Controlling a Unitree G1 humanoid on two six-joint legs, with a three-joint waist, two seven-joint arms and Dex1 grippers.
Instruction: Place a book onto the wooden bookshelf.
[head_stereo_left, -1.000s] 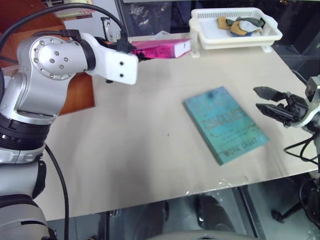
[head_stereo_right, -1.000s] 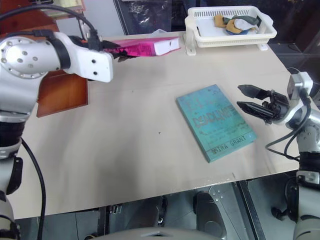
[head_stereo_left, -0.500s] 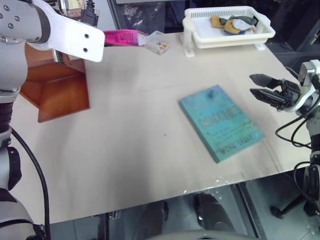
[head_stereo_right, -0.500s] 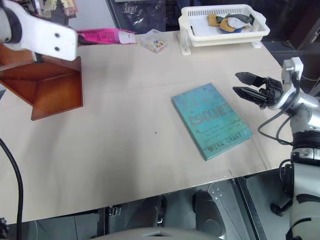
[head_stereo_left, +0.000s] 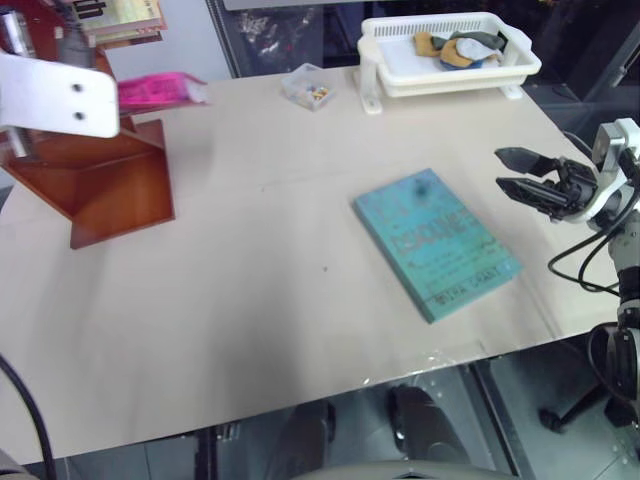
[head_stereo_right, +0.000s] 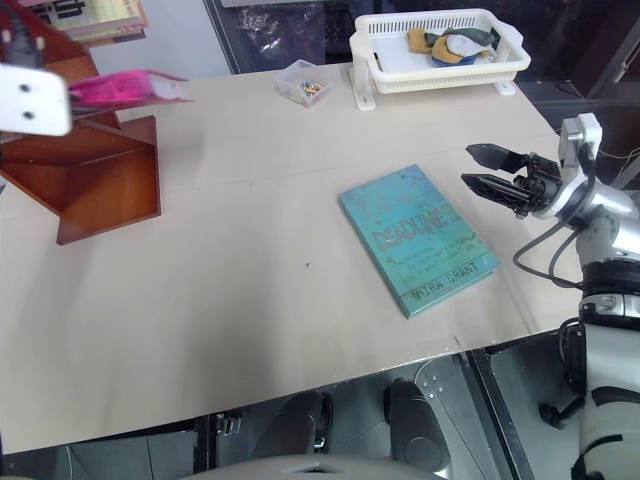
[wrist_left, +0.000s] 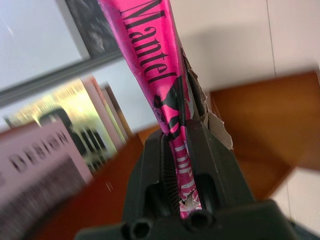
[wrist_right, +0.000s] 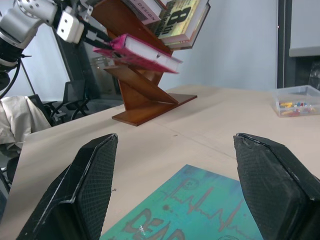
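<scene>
Carried leftward since a second ago, the book (head_stereo_left: 158, 90) has left the far middle of the table by the white basket (head_stereo_left: 450, 55) and now hangs at the bookshelf (head_stereo_left: 100, 180), at about ten o'clock of the table (head_stereo_left: 250, 330). Some of that shift is the camera's own swing. The left gripper (wrist_left: 177, 145) has its fingers (wrist_left: 150, 165) clamped on the book's lower edge, the pink cover pinched thin between the black pads, with torn paper showing at the grip. From the right wrist view the book juts out nearly flat, slightly tilted, above the shelf's slanted boards and below the pale books already resting there, touching neither as far as I can tell.

The right gripper (head_stereo_left: 535, 180) waits at three o'clock, its fingers (wrist_right: 92, 185) well apart and holding nothing, just beside the teal-green book (head_stereo_left: 435, 245) lying flat on the table. A small clear box (head_stereo_left: 308, 87) sits near the basket at twelve o'clock.

The paperback looks light and bendy; held by one end, its free end may droop and the glossy cover may slip. A hold near the spine, where the block is stiffest, seems safest, and the frayed cover could tear if dragged against a board.
</scene>
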